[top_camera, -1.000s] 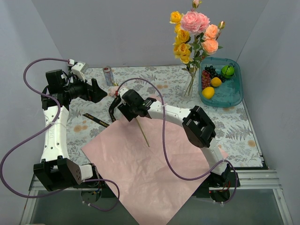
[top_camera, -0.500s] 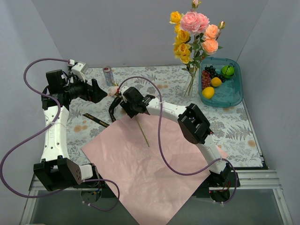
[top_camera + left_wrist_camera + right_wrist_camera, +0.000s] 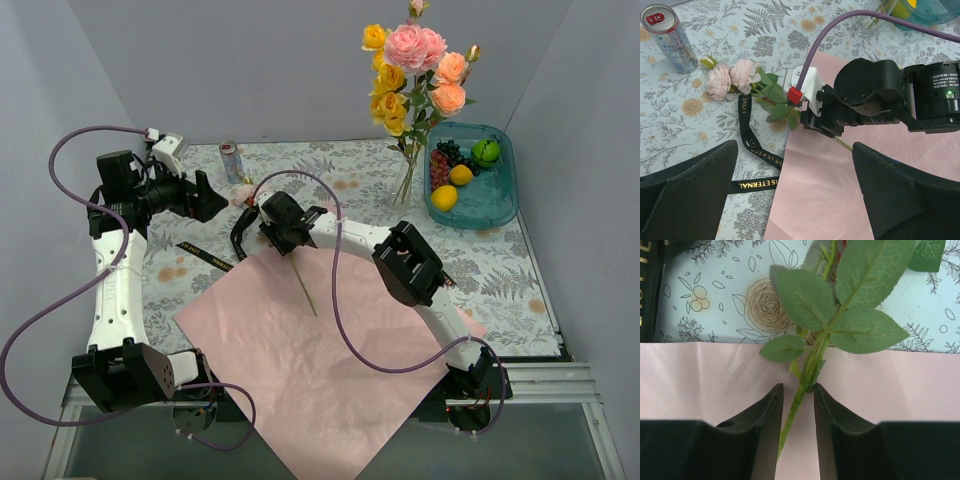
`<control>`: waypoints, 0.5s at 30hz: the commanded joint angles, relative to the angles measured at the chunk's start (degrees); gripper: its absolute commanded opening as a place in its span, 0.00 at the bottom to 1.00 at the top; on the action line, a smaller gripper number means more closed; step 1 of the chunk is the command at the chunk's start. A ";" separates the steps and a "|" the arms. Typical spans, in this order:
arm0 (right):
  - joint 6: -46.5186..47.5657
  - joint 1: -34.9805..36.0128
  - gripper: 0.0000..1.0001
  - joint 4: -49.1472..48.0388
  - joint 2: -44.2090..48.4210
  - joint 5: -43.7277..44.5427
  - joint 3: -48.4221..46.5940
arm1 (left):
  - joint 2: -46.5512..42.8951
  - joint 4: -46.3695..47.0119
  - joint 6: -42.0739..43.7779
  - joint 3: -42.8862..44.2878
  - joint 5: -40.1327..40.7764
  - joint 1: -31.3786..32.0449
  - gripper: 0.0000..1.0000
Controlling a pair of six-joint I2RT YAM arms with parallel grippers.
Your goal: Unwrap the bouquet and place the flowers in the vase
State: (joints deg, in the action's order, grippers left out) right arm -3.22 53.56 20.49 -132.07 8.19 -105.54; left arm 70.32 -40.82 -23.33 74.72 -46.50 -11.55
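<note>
One pink flower (image 3: 732, 79) lies on the table, its leafy green stem (image 3: 801, 390) running onto the spread pink paper sheet (image 3: 320, 350). My right gripper (image 3: 798, 387) sits low over the paper's far edge. Its jaws stand close on either side of the stem, with a thin gap on the left side. My left gripper (image 3: 794, 145) hovers wide open to the left with nothing between its fingers. The vase (image 3: 407, 180) stands at the back right, holding several pink and yellow flowers (image 3: 415, 70). The black ribbon (image 3: 747, 125) lies loose beside the paper.
A silver drink can (image 3: 230, 160) stands at the back left, near the flower's blooms. A teal tray (image 3: 500, 205) of round fruit sits right of the vase. The paper sheet hangs over the table's near edge.
The right gripper's jaws have narrowed around the stem and the right arm has drawn in a little toward the flower. The left arm has held still.
</note>
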 commanded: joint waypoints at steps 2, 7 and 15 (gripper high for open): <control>-0.47 -1.52 0.23 1.39 -0.82 -0.19 -2.65 | -2.47 -1.37 1.01 0.34 -0.52 -0.31 0.98; -0.82 -3.28 0.01 1.57 2.33 -0.62 -4.32 | -3.09 -1.37 1.10 -0.36 -0.26 -0.31 0.98; 0.84 -5.57 0.01 1.83 13.58 1.13 -7.66 | -4.23 -1.28 0.31 -0.01 -0.61 -0.31 0.98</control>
State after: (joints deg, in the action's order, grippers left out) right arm -4.03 48.69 23.62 -129.25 7.81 -108.38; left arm 68.47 -42.00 -22.94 74.59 -46.50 -11.57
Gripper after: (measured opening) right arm 0.042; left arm 0.982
